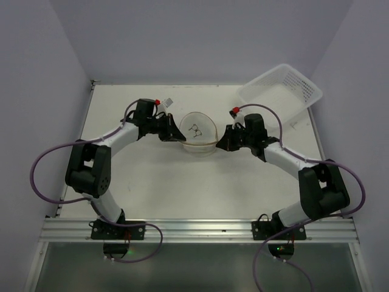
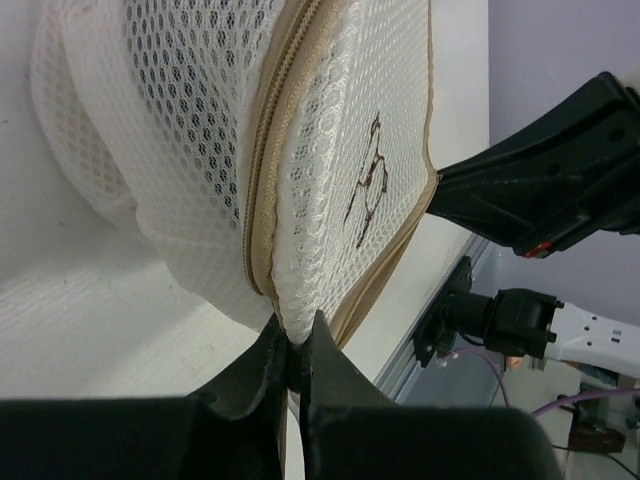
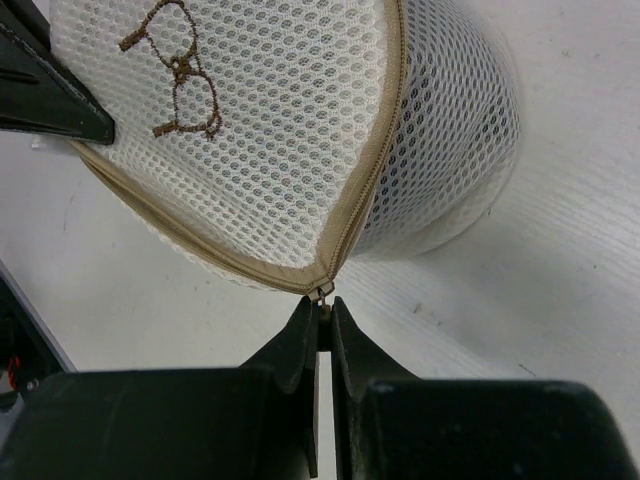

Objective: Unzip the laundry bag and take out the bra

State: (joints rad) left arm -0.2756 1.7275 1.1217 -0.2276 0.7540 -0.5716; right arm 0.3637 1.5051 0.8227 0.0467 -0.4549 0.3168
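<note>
Laundry bag (image 1: 197, 131) mid-table (image 1: 152, 182), zipped shut, between both grippers. Left gripper (image 2: 297, 345) pressed together on mesh edge beside tan zipper rim (image 2: 262, 150). Right gripper (image 3: 322, 312) pinching zipper pull (image 3: 321, 292). White basket (image 1: 285, 85) far right, well apart.

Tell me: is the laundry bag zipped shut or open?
Shut: on the laundry bag the zipper runs closed up to its pull, pinched in the right gripper; no gap shows.
</note>
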